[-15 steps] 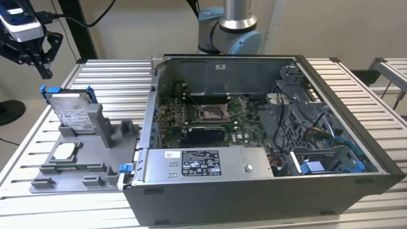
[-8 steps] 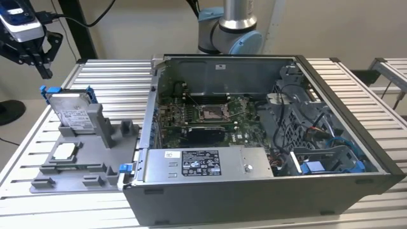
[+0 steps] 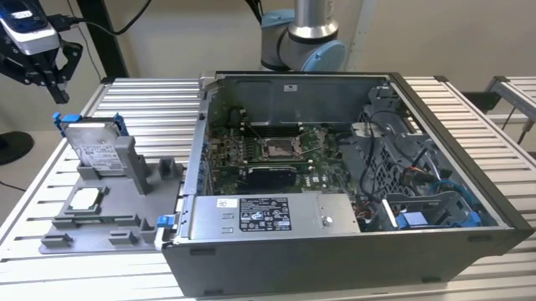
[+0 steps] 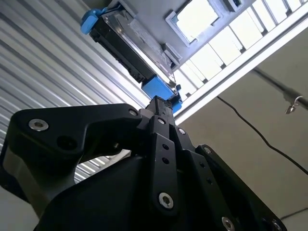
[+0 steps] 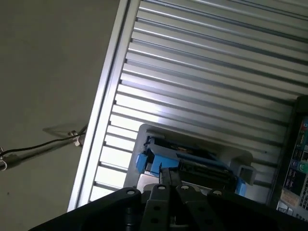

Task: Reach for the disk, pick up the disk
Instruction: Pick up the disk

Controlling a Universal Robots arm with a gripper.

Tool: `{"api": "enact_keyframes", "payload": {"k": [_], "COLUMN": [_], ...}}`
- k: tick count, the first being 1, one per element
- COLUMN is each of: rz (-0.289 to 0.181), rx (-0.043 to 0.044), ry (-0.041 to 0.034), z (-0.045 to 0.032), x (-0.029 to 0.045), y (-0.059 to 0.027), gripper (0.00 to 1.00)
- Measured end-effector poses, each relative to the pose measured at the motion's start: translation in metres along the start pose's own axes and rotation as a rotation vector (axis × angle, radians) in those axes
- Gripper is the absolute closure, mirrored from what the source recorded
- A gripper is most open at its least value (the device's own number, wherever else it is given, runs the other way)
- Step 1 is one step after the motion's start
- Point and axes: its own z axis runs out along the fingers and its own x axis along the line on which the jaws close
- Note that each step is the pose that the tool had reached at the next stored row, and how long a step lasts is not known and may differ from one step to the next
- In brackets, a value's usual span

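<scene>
Second wrist view: the black gripper (image 4: 161, 109), its claw pressed together and holding nothing, points toward the disk (image 4: 126, 50), which stands on edge beyond its tips with blue bracket at both ends. In the exterior view, a small silver chip (image 3: 84, 199) lies flat in the grey fixture (image 3: 125, 210) on the slatted table (image 3: 150, 100), at the exterior view's left. Behind it the disk leans upright in a slot, the gripper hanging above, clear of it. The open computer case (image 3: 335, 263) sits to the exterior view's right, with the arm's base (image 3: 305, 37) behind.
</scene>
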Motion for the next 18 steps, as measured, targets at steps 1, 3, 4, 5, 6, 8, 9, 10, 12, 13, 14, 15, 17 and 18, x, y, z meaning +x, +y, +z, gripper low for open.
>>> {"api": "enact_keyframes", "payload": {"k": [1, 3, 4, 5, 6, 8, 9, 10, 12, 13, 14, 15, 17, 18], "rz": [-0.002, -0.010, -0.016, -0.024, -0.033, -0.051, -0.061, -0.070, -0.087, -0.096, -0.105, -0.114, -0.138, -0.150], "rx": [0.0000, 0.0000, -0.0001, 0.0000, -0.0001, -0.0001, -0.0001, -0.0001, -0.0001, -0.0001, -0.0001, -0.0001, -0.0002, -0.0002], "ry": [0.0001, 0.0005, 0.0008, 0.0012, 0.0017, 0.0025, 0.0030, 0.0036, 0.0044, 0.0048, 0.0053, 0.0058, 0.0069, 0.0076], "z": [0.0000, 0.0000, 0.0000, 0.0000, 0.0000, 0.0000, 0.0000, 0.0000, 0.0000, 0.0000, 0.0000, 0.0000, 0.0000, 0.0000], "x": [0.0000, 0.0000, 0.0000, 0.0000, 0.0000, 0.0000, 0.0000, 0.0000, 0.0000, 0.0000, 0.0001, 0.0001, 0.0001, 0.0001], "y": [0.0000, 0.0000, 0.0000, 0.0000, 0.0000, 0.0000, -0.0001, 0.0000, 0.0000, 0.0000, 0.0000, 0.0000, 0.0000, 0.0000], "gripper": [1.00, 1.00, 1.00, 1.00, 1.00, 1.00, 1.00, 1.00, 1.00, 1.00, 1.00, 1.00, 1.00, 1.00]}}
